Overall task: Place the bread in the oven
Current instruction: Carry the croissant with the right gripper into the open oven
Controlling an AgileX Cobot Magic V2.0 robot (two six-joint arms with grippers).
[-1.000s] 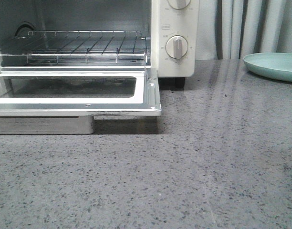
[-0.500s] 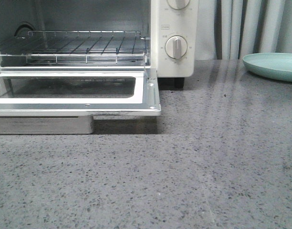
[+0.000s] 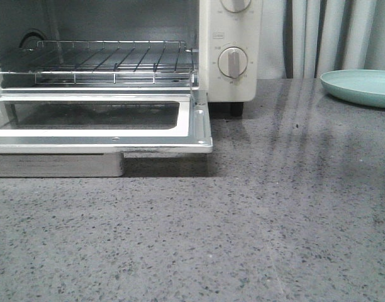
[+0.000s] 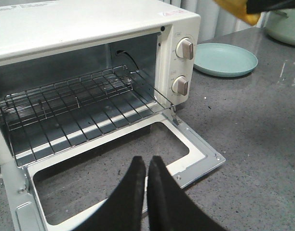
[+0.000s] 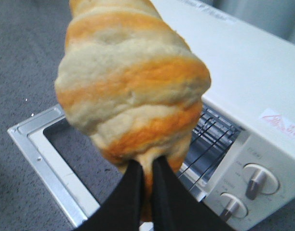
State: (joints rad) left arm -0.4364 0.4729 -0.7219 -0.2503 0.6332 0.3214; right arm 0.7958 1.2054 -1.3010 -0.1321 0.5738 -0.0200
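- Over the last second almost nothing has changed in the front view: the oven (image 3: pixel 117 69) sits at the same spot with its door (image 3: pixel 98 123) dropped flat, the wire rack (image 3: pixel 104 60) bare, and the teal plate (image 3: pixel 362 85) at the far right of the table (image 3: pixel 243 226). There is only a very slight shift of framing, and neither arm has entered that view.
- The bread (image 5: pixel 133 82) is off the table, clamped in the right end effector (image 5: pixel 142 178); its two dark fingers pinch the roll's lower end, and the striped body stands up in front of the wrist camera.
- From that wrist view the oven lies below and beyond the roll, top panel, dials (image 5: pixel 256 180) and open door all visible, so the roll looks to be held high above the oven's front (how high cannot be told).
- The left wrist view catches an orange tip of the bread (image 4: pixel 236 10) at its upper edge, well above the plate.
- The left end effector (image 4: pixel 146 166) hangs over the open door with its fingers pressed together, holding nothing.
- My reading: the pick is done and the carry is under way; what remains is to lower the roll to rack level, pass it in over the door and release.
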